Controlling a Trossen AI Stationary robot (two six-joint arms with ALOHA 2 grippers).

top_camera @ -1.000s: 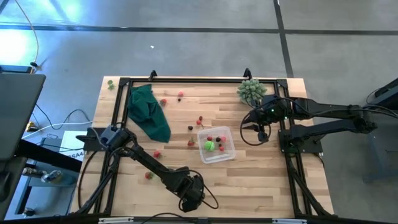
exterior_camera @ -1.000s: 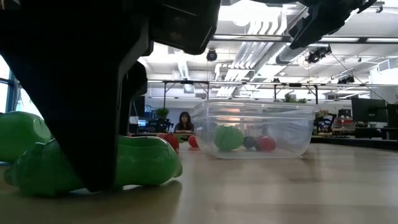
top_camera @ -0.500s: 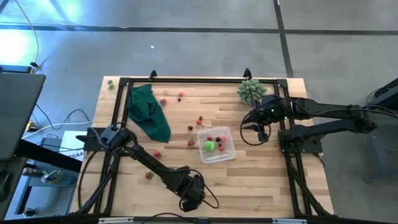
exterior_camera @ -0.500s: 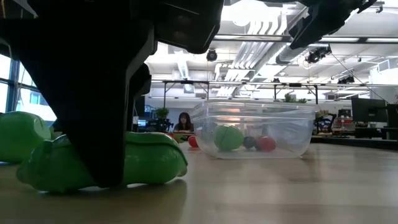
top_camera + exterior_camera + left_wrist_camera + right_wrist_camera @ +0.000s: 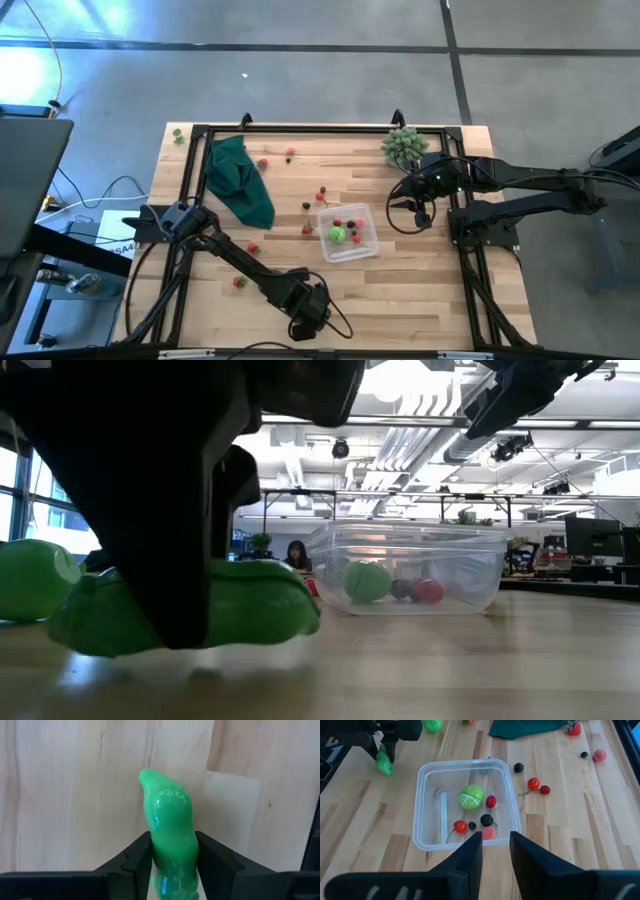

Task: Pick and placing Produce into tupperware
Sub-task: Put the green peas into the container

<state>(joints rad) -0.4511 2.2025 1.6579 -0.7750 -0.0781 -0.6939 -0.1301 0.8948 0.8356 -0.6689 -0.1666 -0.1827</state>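
High view, left to right. Left gripper (image 5: 308,318) sits low at the near edge of the wooden table (image 5: 420,290), arm stretched across from the left side. Left wrist view: its two dark fingers (image 5: 137,857) are clamped on a glossy green pepper-like piece (image 5: 170,837), one pad on each flank, the piece's pointed end sticking out ahead of the jaws over bare wood. Low view: the same green piece (image 5: 250,605) fills the foreground under the dark gripper body, seemingly just clear of the table, though the angle is poor. A second green piece (image 5: 35,575) lies just beside the gripper, on its left in that view.

Ahead of the left gripper and to its right stands the tupperware (image 5: 347,232), clear-walled and upright. Right wrist view shows inside it a green ball-shaped piece (image 5: 470,797), a few small red pieces (image 5: 460,826) and dark berries (image 5: 486,820). Loose on the table beyond the container: a pair of red cherries (image 5: 538,786), a dark berry (image 5: 518,767), a pink piece (image 5: 600,754). A dark green cloth (image 5: 240,180) lies farther left.

Right gripper (image 5: 420,213) hangs above the table just right of the tupperware. Its fingers (image 5: 470,852) stand a narrow gap apart with nothing between them.
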